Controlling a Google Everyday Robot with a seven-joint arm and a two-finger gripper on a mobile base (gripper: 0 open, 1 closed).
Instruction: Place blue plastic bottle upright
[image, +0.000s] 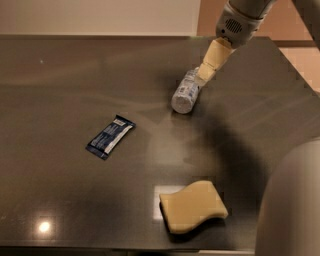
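In my one camera view, the blue plastic bottle (184, 94) lies on its side on the dark table (60, 90), toward the back. My gripper (205, 76) is right at its cap end, and I cannot tell if it is open or closed. A dark-blue wrapper (110, 136) lies to the left and a yellow sponge (194, 206) near the front, both well apart from the bottle.

The gripper (206, 74) hangs at the upper right, slanting down and leftward from its grey wrist (239, 22); another arm segment (292, 200) fills the lower-right corner.
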